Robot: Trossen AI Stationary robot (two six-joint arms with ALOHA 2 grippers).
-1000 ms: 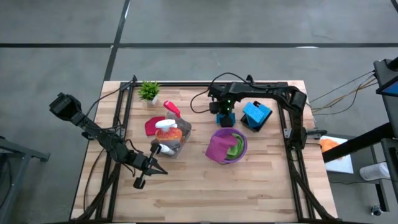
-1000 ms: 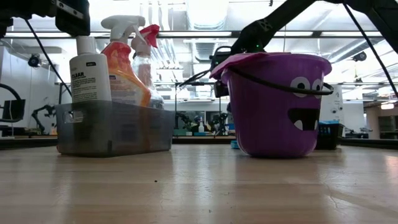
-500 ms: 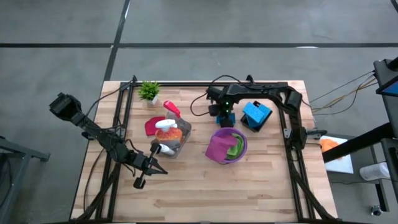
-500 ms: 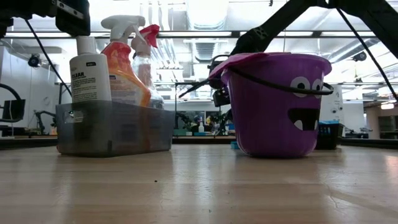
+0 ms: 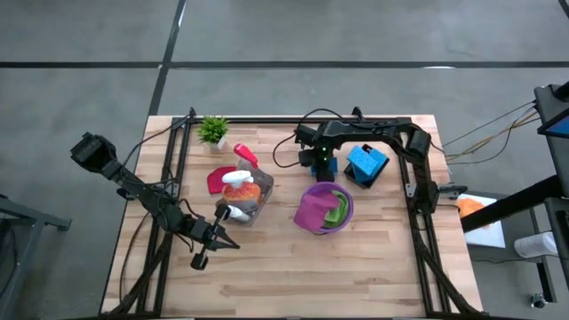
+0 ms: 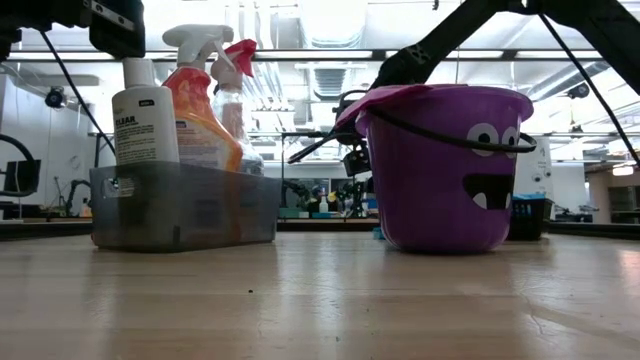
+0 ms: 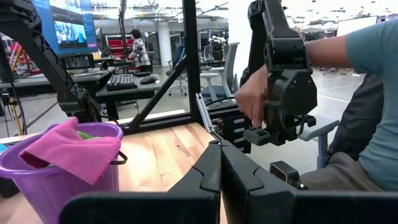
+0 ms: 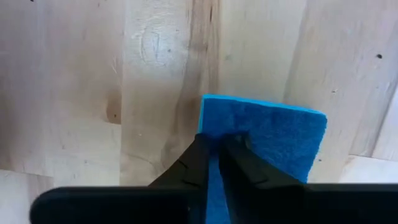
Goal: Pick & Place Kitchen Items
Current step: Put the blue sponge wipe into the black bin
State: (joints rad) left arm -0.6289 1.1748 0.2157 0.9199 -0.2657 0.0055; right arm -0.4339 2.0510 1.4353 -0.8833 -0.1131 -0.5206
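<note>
Lowered to the table, right pincer point(image 8: 214, 149) pinches blue sponge point(image 8: 273, 140) behind purple bucket point(image 5: 313, 219).

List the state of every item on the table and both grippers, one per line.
Purple bucket: upright, magenta cloth draped over its rim, green cloth inside.
Grey bin: holds upright orange spray bottle and white bottle.
Blue sponge: flat on table.
Right gripper: shut on blue sponge.
Left gripper: shut, holding nothing.

Grey concrete floor point(image 5: 356, 36) around the table; desks point(image 7: 124, 84), monitor point(image 7: 68, 28), office chair point(image 7: 227, 62) behind.
</note>
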